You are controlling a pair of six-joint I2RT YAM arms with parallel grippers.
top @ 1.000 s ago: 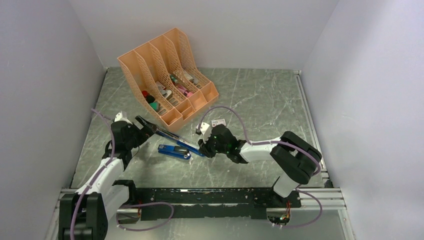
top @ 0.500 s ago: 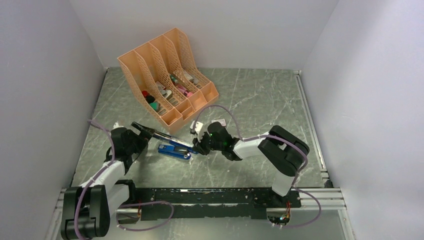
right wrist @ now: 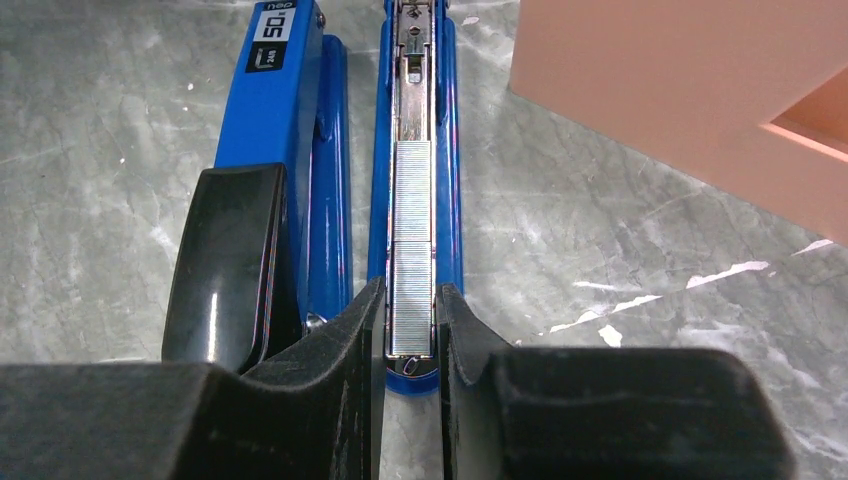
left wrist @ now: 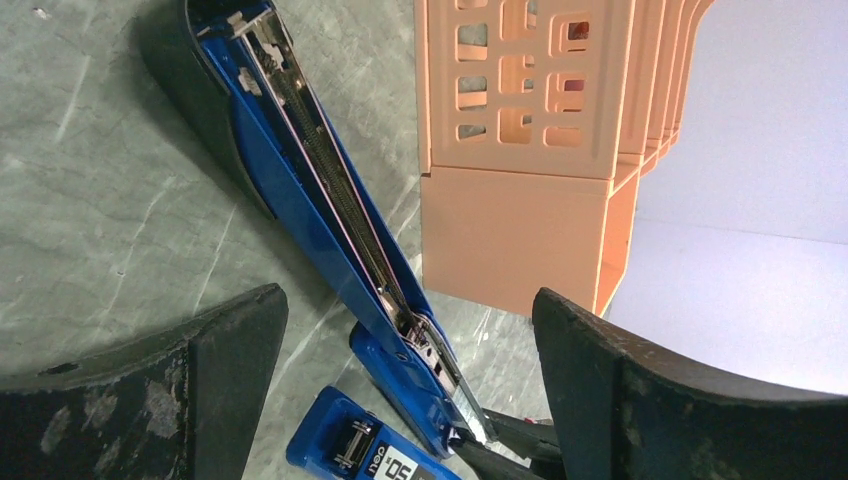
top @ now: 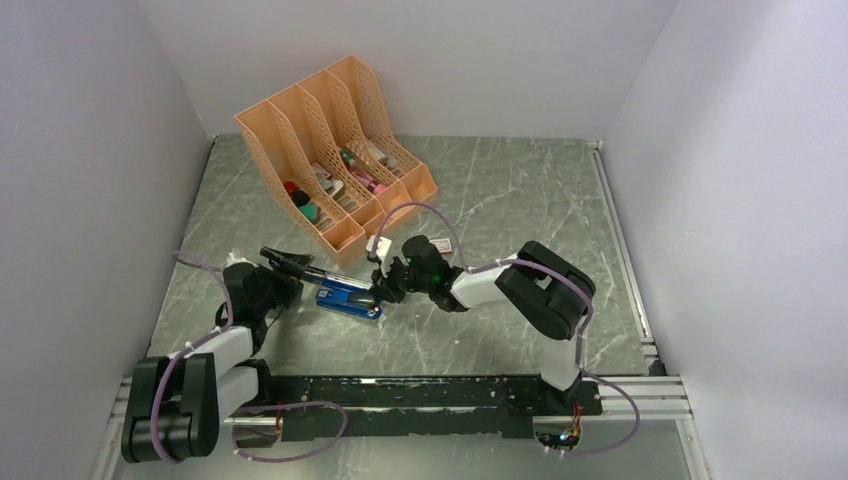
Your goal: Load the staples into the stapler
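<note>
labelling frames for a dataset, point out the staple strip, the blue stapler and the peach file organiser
silvery-grey metal staple strip (right wrist: 412, 230): right wrist view, mid-strip
blue metal stapler (right wrist: 285, 110): right wrist view, labelled arm
peach plastic file organiser (left wrist: 515, 235): left wrist view, front panel

This is looking like a robotics lab's test cell rather than an office — plain white walls (top: 90, 150) are boxing in a grey marble-patterned counter (top: 520, 200) on three sides. The left arm (top: 215, 350) and the right arm (top: 545, 300) are sitting bolted to a metal frame (top: 660, 385) along the near edge, with purple cables (top: 415, 205) looping loose around them. The office goods on the counter include a peach file organizer (top: 330, 150) and a blue stapler (top: 348, 298) with the right gripper closed on it.
</note>
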